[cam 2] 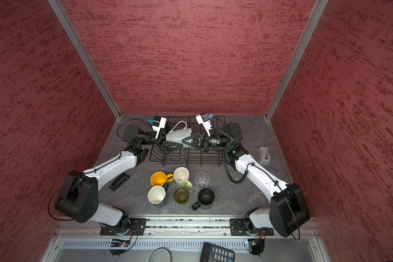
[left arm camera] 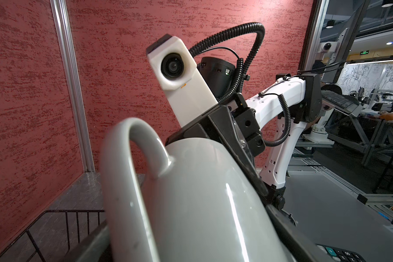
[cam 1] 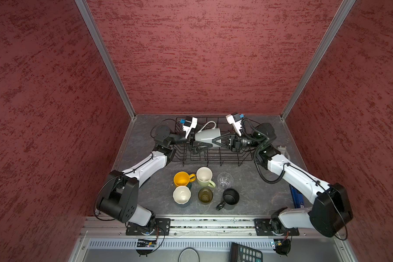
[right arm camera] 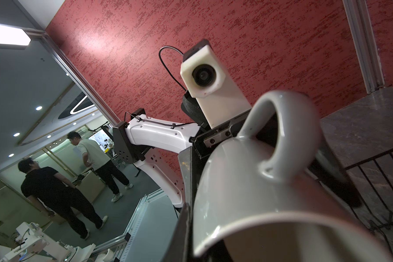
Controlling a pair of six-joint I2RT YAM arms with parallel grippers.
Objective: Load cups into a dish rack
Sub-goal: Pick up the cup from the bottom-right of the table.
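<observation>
Think of a top view as a clock, with the robot's base at 6. Nearest, at 6 o'clock on the table (cam 1: 259,199), six cups stand waiting. The black mug (cam 1: 230,196), the olive-brown glass (cam 1: 205,195) and the dark teal mug (cam 1: 181,194) are in front. The clear glass (cam 1: 225,179), the pale green mug (cam 1: 204,175) and the yellow mug (cam 1: 182,178) are just behind them.

Past them, toward 12, sits the dish rack (cam 1: 236,156). I can see no cup resting in it yet. The grey mug (cam 1: 207,136) hangs over the rack, lying on its side. Its long way runs from 9 to 3. Its bottom points to 9, its open mouth to 3, and its handle sticks out toward 12.

The right gripper (cam 1: 216,141) reaches in from the 3 side and is pinched tight on the mug's rim. The left gripper (cam 1: 201,141) reaches in from the 9 side, its fingers wide apart on both sides of the mug's bottom. I cannot tell if they press on it.

I think the mug is going from one gripper to the other, so the left fingers must squeeze the bottom before the right lets go.
</observation>
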